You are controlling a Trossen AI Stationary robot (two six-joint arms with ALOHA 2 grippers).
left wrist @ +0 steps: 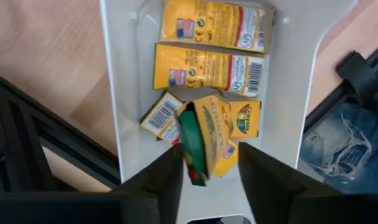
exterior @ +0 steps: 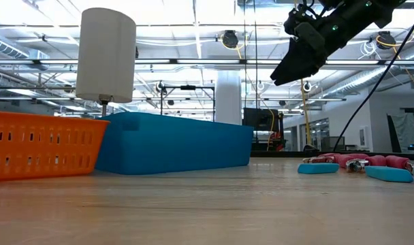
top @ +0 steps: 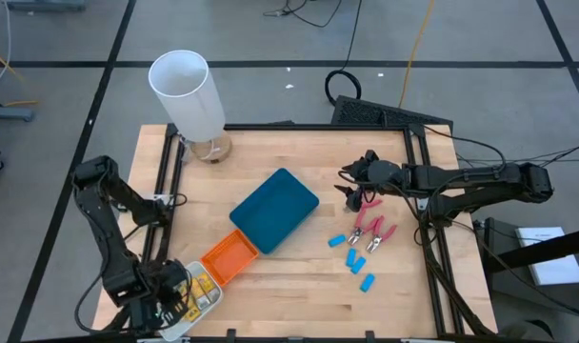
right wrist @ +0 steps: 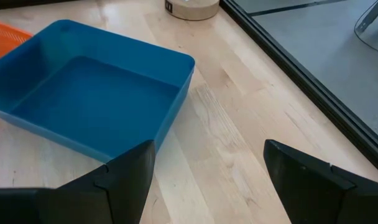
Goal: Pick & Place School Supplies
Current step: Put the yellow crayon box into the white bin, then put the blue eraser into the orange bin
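My left gripper [top: 175, 303] [left wrist: 211, 168] hangs over the white tray [left wrist: 117, 93] at the table's near left corner, opening, having just let go of a yellow box [left wrist: 207, 140] with a green end. Several more yellow boxes [left wrist: 207, 68] lie flat in that tray. My right gripper [top: 352, 193] [exterior: 283, 73] [right wrist: 207, 171] is open and raised above the table's right half, holding nothing. Just nearer than it, two pink-handled tools [top: 373, 229] [exterior: 357, 160] lie flat on the wood, with a few light-blue pieces [top: 353, 255] [exterior: 318, 168] beside them. My left gripper has the yellow box loose between its two opening fingers [left wrist: 170, 177], coming from above and pointing down. The fingers stand apart, with a gap between the box and the right finger. The box is tilted and released, its lower end among the boxes in the tray.
A teal tray [top: 275, 210] [right wrist: 89, 93] sits mid-table and an orange tray [top: 230, 259] [exterior: 43, 143] lies near-left of it. A tall white cylinder [top: 187, 90] [exterior: 106, 54] stands at the far left. Black frame rails [top: 428, 238] run along the table's sides.
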